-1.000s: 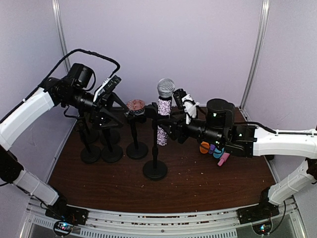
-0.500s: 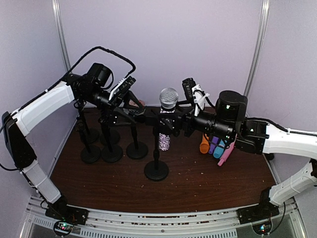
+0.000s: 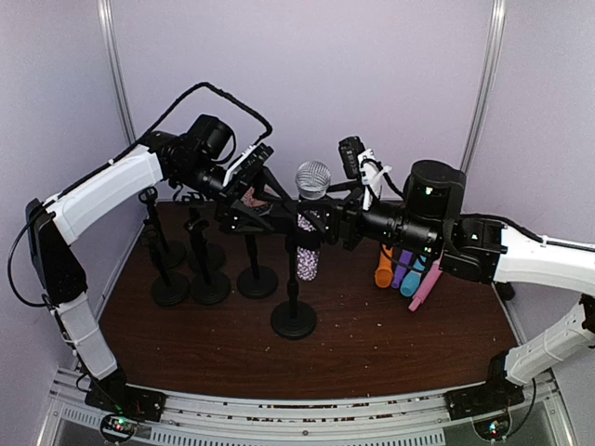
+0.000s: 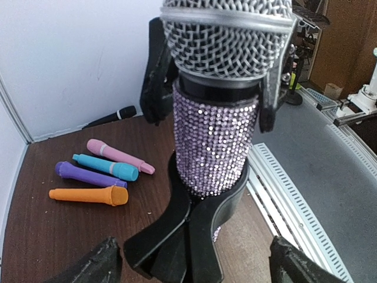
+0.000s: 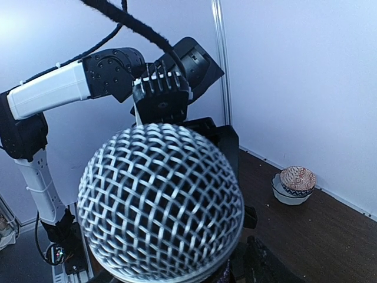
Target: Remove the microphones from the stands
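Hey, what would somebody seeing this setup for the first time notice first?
The rhinestone-covered microphone with its silver mesh head, upright in the black stand at the middle of the brown table. The left gripper and right gripper face it from opposite sides. To the right lies a row of coloured microphones: pink, teal, purple and orange.

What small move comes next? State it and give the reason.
Probably close the left gripper on the stand clip to brace it: its fingers sit open either side of the clip, while the right gripper flanks the microphone below its grille, ready to lift.
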Tool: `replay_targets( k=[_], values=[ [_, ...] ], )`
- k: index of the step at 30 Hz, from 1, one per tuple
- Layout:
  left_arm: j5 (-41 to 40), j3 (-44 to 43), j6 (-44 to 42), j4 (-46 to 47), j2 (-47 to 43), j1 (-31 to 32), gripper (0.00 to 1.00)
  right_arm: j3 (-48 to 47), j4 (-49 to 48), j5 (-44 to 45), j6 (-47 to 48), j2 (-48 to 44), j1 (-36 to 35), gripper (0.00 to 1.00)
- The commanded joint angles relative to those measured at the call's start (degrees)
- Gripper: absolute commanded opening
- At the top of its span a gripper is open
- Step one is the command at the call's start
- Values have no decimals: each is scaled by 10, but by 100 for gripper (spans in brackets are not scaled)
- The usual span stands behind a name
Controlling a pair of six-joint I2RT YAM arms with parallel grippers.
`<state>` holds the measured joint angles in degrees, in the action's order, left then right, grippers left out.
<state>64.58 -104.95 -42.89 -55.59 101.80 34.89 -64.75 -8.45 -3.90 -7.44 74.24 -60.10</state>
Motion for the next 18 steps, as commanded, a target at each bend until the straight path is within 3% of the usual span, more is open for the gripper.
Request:
replay_targets(
  k=[1, 13, 16, 18],
  values=[
    [15, -45, -64, -51, 25, 8, 87, -11, 10, -6, 4, 0, -1, 56],
    [16, -64, -124, -106, 39, 18, 51, -17, 24, -24, 24, -2, -1, 42],
    [9, -70, -136, -118, 42, 24, 35, -23, 31, -27, 29, -3, 0, 40],
    [3, -72, -138, -118, 43, 25, 17, -27, 36, -28, 30, -7, -1, 38]
  ],
)
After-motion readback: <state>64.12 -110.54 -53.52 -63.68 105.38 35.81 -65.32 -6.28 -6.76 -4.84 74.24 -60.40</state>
